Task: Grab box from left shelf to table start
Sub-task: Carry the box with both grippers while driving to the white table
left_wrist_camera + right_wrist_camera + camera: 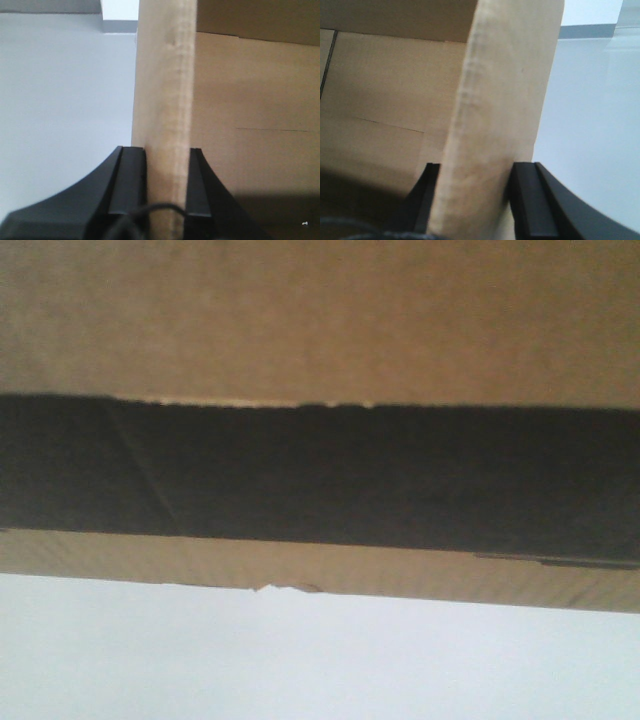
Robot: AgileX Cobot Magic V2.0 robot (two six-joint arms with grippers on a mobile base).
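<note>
**Box pinched on both sides, right up against the front camera**

You've got the left end effector (167, 185) clamped on a cardboard wall (162, 90), one finger inside and one outside. The right end effector (475, 195) is clamped the same way on the opposite side. Two pinch points likely keep the wide box (320, 320) from swinging or tipping. It fills the front view, open cavity dark. There's a pale surface (320, 660) below it, but I can't tell whether that's the tabletop or whether the box touches it.
</note>
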